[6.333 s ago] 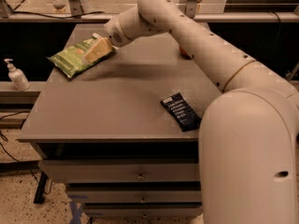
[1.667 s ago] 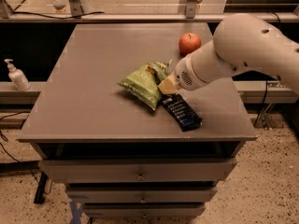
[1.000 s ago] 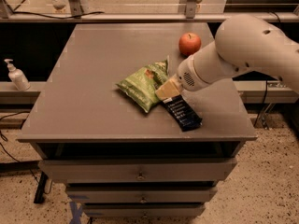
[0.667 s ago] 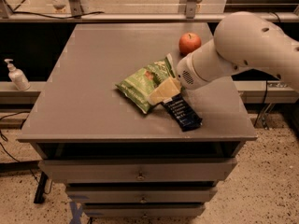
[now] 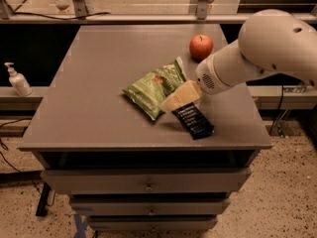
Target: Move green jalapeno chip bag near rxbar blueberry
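The green jalapeno chip bag (image 5: 153,88) lies flat near the middle of the grey table (image 5: 89,93). The rxbar blueberry (image 5: 193,120), a dark navy bar with white text, lies just right of and in front of the bag, close to the front edge. My gripper (image 5: 172,102) comes in from the right on the white arm (image 5: 257,53). It sits low at the bag's right front edge, between bag and bar. Its cream fingers (image 5: 184,94) are spread open and the bag rests on the table.
A red apple (image 5: 201,46) stands behind the gripper at the back right of the table. A soap dispenser (image 5: 17,80) stands on a ledge off the table's left side. Drawers (image 5: 148,186) run below the front edge.
The arm carried the bag from the back left corner to beside the bar. In the last second the fingers have spread apart and the bag has settled on the table.
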You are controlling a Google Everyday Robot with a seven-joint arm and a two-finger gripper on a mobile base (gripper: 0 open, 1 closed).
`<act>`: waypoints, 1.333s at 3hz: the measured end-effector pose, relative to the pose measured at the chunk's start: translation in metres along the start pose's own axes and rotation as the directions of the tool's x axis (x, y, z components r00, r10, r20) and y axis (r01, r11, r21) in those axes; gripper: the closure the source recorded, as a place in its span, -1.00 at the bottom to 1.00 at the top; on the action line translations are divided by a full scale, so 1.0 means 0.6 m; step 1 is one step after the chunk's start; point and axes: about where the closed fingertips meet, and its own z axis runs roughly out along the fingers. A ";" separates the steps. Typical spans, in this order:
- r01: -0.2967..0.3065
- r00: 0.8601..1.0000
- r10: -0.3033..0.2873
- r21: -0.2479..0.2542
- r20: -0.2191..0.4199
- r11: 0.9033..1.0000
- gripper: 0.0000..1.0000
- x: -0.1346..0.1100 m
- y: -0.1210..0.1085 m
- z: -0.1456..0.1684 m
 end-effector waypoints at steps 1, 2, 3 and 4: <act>0.004 0.998 -0.007 0.053 0.058 0.999 -1.00 0.018 -0.014 -0.076; -0.005 0.980 -0.017 0.110 0.196 0.994 -1.00 0.024 -0.046 -0.172; -0.033 0.969 -0.003 0.142 0.246 0.989 -1.00 0.055 -0.061 -0.231; -0.040 0.963 0.010 0.109 0.270 0.993 -1.00 0.045 -0.052 -0.214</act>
